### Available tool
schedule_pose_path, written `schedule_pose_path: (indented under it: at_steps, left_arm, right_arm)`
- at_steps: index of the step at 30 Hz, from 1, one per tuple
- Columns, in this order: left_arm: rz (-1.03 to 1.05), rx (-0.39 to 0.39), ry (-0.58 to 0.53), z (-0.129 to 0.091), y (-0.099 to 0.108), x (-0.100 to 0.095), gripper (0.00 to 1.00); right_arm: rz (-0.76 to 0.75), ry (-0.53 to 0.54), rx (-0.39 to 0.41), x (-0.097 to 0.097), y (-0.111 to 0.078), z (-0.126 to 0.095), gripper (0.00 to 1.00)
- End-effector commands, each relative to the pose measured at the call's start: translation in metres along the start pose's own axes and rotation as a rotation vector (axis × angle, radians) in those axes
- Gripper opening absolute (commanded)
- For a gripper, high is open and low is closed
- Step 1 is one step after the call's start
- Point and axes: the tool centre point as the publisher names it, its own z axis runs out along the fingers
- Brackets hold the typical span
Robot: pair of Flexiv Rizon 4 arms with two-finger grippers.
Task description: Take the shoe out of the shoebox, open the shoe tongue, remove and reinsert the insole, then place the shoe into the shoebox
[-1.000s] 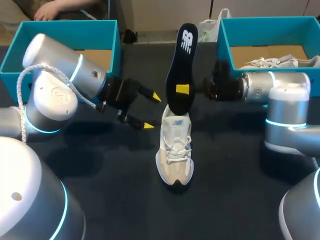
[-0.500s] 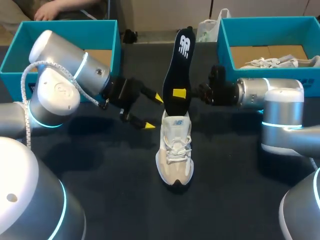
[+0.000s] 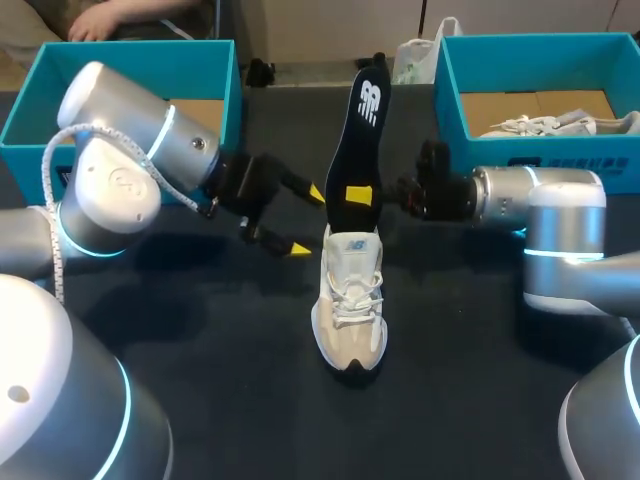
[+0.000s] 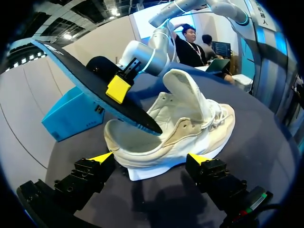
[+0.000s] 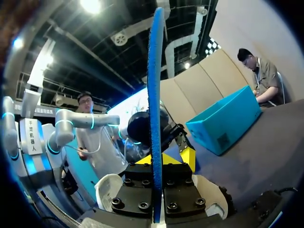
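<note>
Black insole [image 3: 360,130], two white shoes [image 3: 349,300] [image 3: 560,124], two shoeboxes [image 3: 120,48] [image 3: 540,42]

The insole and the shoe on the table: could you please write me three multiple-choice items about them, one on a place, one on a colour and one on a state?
1. Where on the shoe is the lower end of the insole? A under the sole; B at the heel opening; C beside the toe.
2. What colour is the left shoebox? A teal; B red; C white.
3. How is the left hand? A shut on the insole; B shut on the shoe; C open.

Answers:
1 B: the left wrist view shows that end dipping into the heel opening.
2 A: its walls are teal.
3 C: its yellow tips stand apart, gripping nothing.
</note>
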Motion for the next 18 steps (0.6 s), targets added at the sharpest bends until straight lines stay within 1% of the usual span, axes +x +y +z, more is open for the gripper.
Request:
schedule_pose_path:
  at_steps: [1,18]
  left_arm:
    - [0.008,-0.007,-0.002,-0.0039,-0.0013,0.0027,1.00]
    - [0.006,-0.007,0.003,-0.0040,-0.0013,0.0026,1.00]
  right_arm:
    - [0.000,0.001,0.001,-0.0008,0.0000,0.0009,0.00]
    - [0.000,0.001,0.001,-0.0008,0.0000,0.0009,0.00]
